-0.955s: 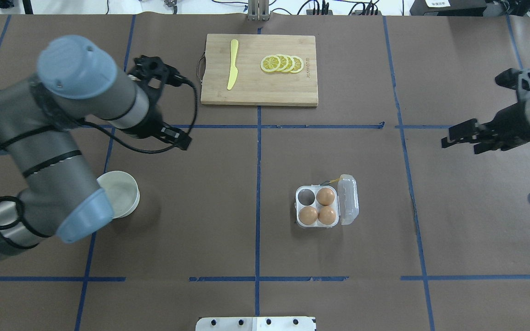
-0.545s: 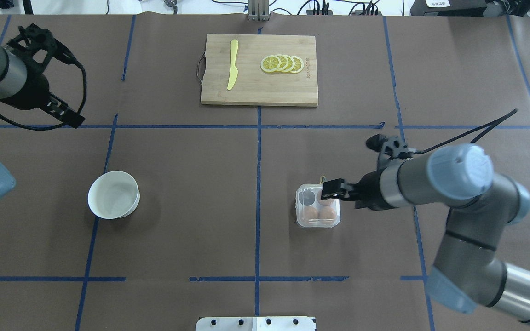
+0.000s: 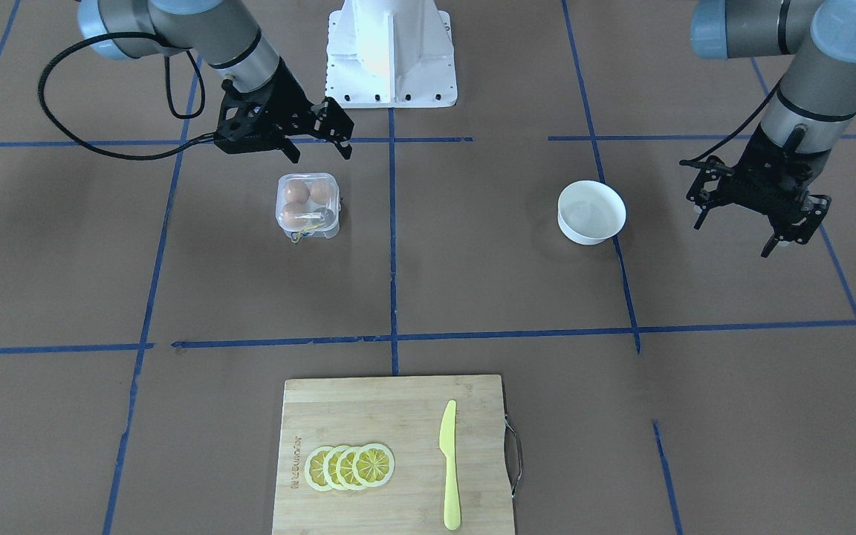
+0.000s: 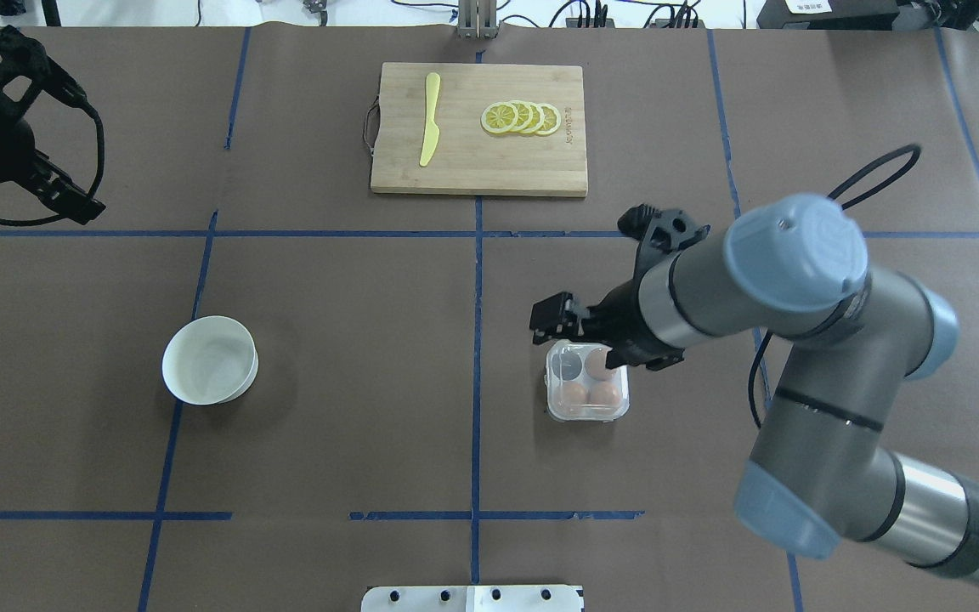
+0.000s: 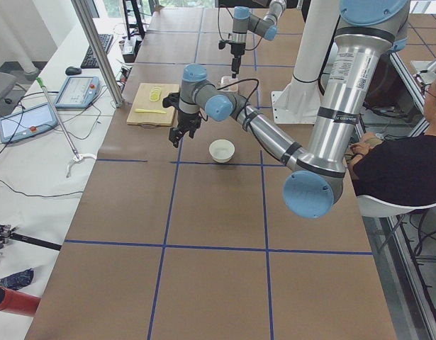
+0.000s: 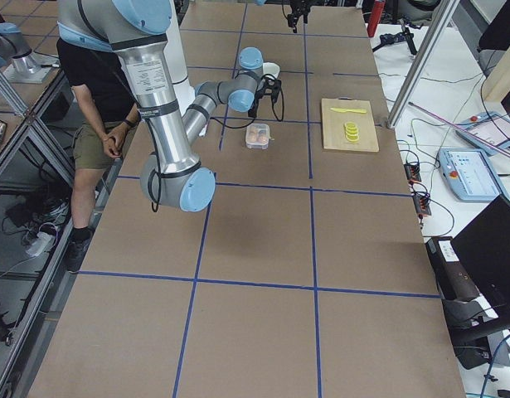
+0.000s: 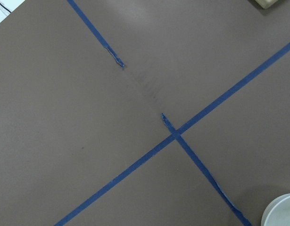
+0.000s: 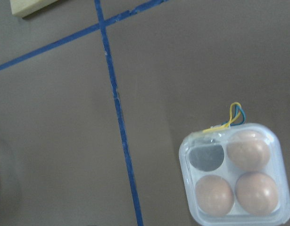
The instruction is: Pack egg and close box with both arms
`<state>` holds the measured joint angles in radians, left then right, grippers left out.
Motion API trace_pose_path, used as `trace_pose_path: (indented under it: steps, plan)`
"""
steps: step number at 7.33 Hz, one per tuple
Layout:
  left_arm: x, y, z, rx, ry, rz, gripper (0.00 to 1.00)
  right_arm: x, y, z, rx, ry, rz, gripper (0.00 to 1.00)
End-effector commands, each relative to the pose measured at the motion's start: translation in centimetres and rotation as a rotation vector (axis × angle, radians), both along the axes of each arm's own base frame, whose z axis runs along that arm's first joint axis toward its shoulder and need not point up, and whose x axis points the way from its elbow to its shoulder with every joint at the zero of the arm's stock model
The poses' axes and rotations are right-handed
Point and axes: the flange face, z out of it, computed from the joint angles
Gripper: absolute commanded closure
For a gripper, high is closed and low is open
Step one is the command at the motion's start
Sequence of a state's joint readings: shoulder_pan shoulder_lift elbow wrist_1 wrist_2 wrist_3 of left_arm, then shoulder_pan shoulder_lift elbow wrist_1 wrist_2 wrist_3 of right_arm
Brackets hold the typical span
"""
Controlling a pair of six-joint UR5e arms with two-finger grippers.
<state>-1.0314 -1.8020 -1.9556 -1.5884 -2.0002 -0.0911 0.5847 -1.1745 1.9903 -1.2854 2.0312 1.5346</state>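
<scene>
The clear box [image 4: 587, 382] sits right of the table's middle with its lid down. It holds three orange-brown eggs [image 4: 589, 380], and one cell is bare. The box also shows in the front view [image 3: 307, 206] and the right wrist view [image 8: 234, 174], with its yellow string on the far side. My right gripper [image 4: 551, 319] hovers just beyond the box's far left corner, open and empty [image 3: 320, 152]. My left gripper [image 4: 73, 202] hangs at the far left, away from the box, open and empty [image 3: 766, 236].
A white bowl [image 4: 209, 359] stands at the left, between the left arm and the box. A wooden cutting board [image 4: 478, 170] with lemon slices [image 4: 521, 117] and a yellow knife [image 4: 430, 119] lies at the far middle. Blue tape lines cross the brown table.
The box lid, open a second ago, is now shut. My right arm swung in over the box, then moved to its far left corner. My left arm drew back to the far left.
</scene>
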Motion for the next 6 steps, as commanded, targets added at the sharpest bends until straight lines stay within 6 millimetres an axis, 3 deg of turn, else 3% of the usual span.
trace_pose_path:
  steps: [1,2,3,5,6]
  plan:
    - [-5.1,-1.8,4.3,-0.005,-0.034,0.037,0.07,9.2,-6.4,2.3,0.038,-0.002,-0.003,0.00]
    - [-10.4,-3.1,8.1,0.019,-0.067,0.091,0.07,12.8,-7.3,7.8,0.117,0.069,-0.040,0.00]
    - [-15.2,-4.6,11.7,0.017,-0.074,0.123,0.07,17.7,-9.1,12.5,0.178,0.134,-0.049,0.00]
    - [-24.4,-5.4,20.0,-0.070,-0.101,0.079,0.01,32.2,-15.0,23.7,0.257,0.161,-0.078,0.00]
    - [-29.8,-4.9,23.4,-0.134,-0.096,-0.013,0.00,37.9,-15.3,29.3,0.313,0.212,-0.095,0.00]
